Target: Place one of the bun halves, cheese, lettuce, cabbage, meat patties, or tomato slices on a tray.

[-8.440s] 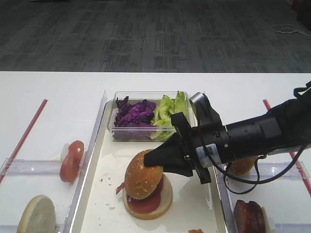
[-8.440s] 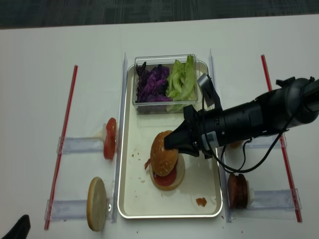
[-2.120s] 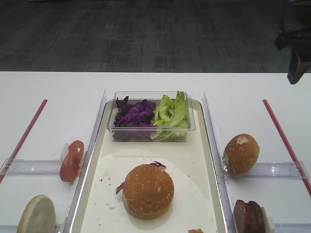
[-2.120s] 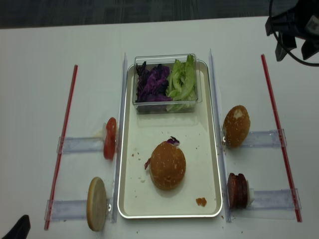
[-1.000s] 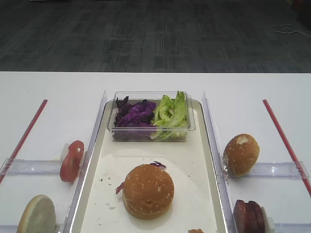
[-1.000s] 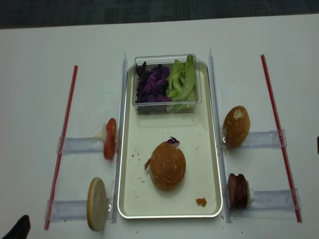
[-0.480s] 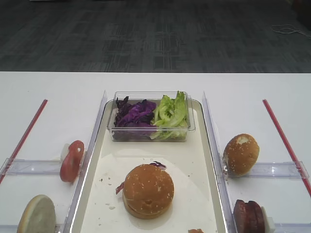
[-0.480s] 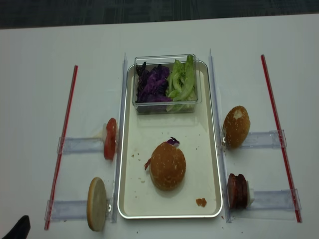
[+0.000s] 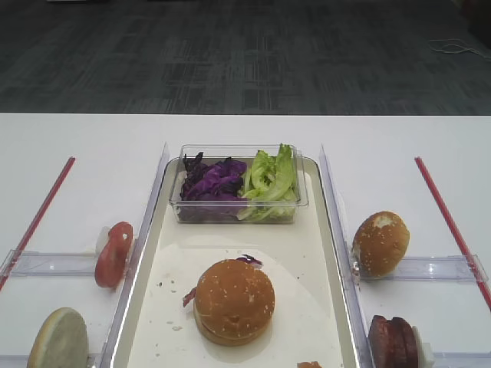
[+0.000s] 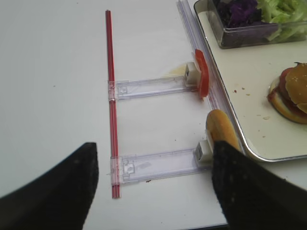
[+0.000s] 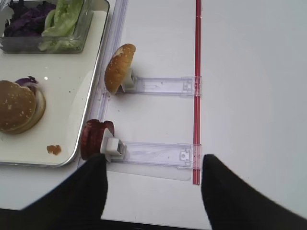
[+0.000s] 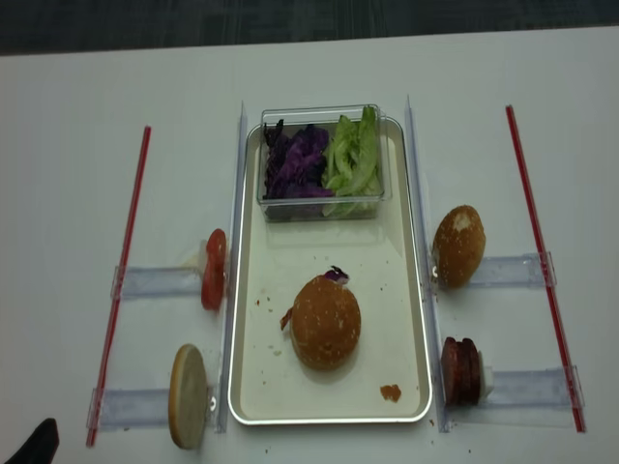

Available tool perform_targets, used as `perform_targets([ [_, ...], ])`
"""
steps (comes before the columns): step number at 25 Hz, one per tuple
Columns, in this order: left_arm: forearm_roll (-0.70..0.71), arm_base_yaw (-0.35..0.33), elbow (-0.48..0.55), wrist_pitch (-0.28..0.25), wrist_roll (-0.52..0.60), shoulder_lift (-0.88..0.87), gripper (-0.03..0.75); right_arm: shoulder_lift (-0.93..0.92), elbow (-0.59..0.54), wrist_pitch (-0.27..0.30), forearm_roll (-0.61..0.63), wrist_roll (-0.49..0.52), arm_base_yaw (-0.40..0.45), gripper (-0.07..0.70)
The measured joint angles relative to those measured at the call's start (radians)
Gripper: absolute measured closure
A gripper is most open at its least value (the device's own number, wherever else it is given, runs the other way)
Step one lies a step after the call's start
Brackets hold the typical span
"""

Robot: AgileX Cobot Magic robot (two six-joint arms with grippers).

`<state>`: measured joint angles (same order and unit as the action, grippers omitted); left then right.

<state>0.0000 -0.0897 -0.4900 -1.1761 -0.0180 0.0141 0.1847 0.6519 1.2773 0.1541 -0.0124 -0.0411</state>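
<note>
Bun top sits on a stacked burger in the near half of the tray, with purple cabbage and lettuce in a clear tub at the far end. Meat patties and another bun stand on edge right of the tray, a tomato slice to its left. Both sets of fingers, right and left, are spread and empty above the surface.
</note>
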Motion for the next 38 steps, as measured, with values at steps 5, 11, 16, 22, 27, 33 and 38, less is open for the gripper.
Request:
perform_targets([
  [5, 0.0, 0.0, 0.0, 0.0, 0.0, 0.0, 0.248, -0.07, -0.044, 0.002, -0.006, 0.012, 0.0, 0.181],
  [11, 0.0, 0.0, 0.0, 0.0, 0.0, 0.0, 0.248, -0.17, -0.091, 0.004, -0.038, 0.012, 0.0, 0.181],
  [16, 0.0, 0.0, 0.0, 0.0, 0.0, 0.0, 0.248, -0.202, -0.095, 0.006, -0.041, 0.012, 0.0, 0.181],
  [22, 0.0, 0.0, 0.0, 0.0, 0.0, 0.0, 0.248, -0.202, -0.095, 0.006, -0.076, 0.029, 0.0, 0.181],
  [27, 0.0, 0.0, 0.0, 0.0, 0.0, 0.0, 0.248, -0.202, -0.095, -0.064, -0.08, 0.038, 0.0, 0.181],
  [33, 0.0, 0.0, 0.0, 0.0, 0.0, 0.0, 0.248, -0.202, -0.173, -0.131, -0.08, 0.074, 0.0, 0.181],
  [38, 0.0, 0.0, 0.0, 0.0, 0.0, 0.0, 0.249, -0.202, -0.18, -0.14, -0.08, 0.082, 0.0, 0.181],
])
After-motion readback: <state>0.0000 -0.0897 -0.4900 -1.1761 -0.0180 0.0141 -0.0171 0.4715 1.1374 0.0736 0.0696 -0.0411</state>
